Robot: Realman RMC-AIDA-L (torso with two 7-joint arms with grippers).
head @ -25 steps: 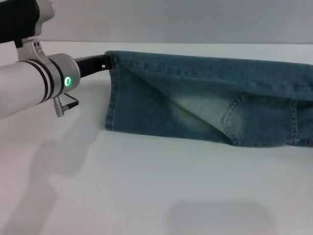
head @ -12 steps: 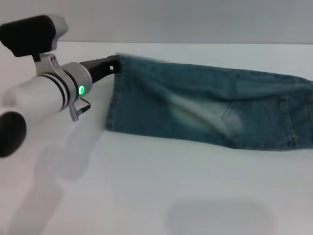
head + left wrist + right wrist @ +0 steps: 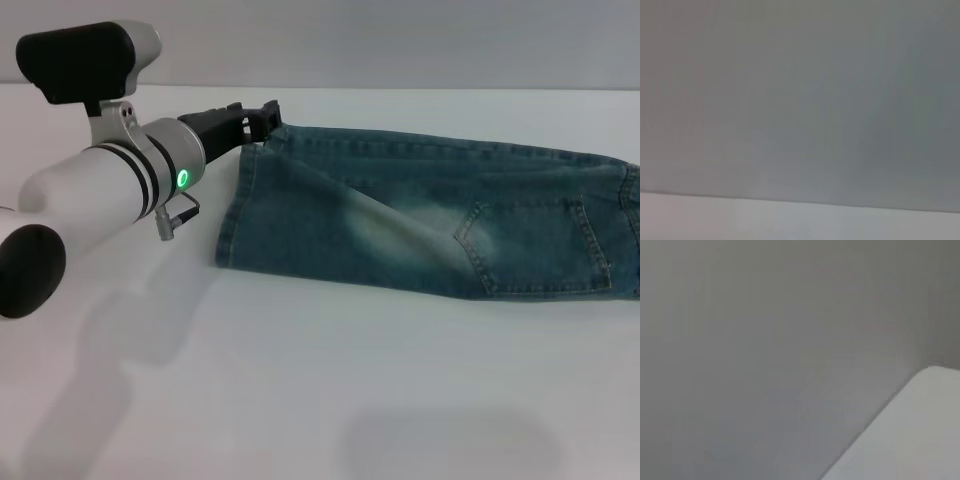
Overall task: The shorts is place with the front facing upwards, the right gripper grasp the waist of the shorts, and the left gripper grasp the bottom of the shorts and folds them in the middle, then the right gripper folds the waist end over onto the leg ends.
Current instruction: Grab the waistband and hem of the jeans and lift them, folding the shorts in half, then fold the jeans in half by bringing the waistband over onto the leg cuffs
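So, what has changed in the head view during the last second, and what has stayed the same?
The left pincer has moved along the far hem corner toward the robot's right, and the left arm has come further into view. The shorts have stayed in nearly the same place, with the pocket still in view. The cloth stays folded lengthwise, flat on the white table. The right pincer is out of view.

Faded blue-green shorts (image 3: 430, 225), white table (image 3: 300, 400)

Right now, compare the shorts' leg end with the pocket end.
The leg end sits by the left tool; the pocket end runs off the view's right edge. The leg end has a plain stitched hem; the pocket end shows a patch pocket. Both are blue denim.
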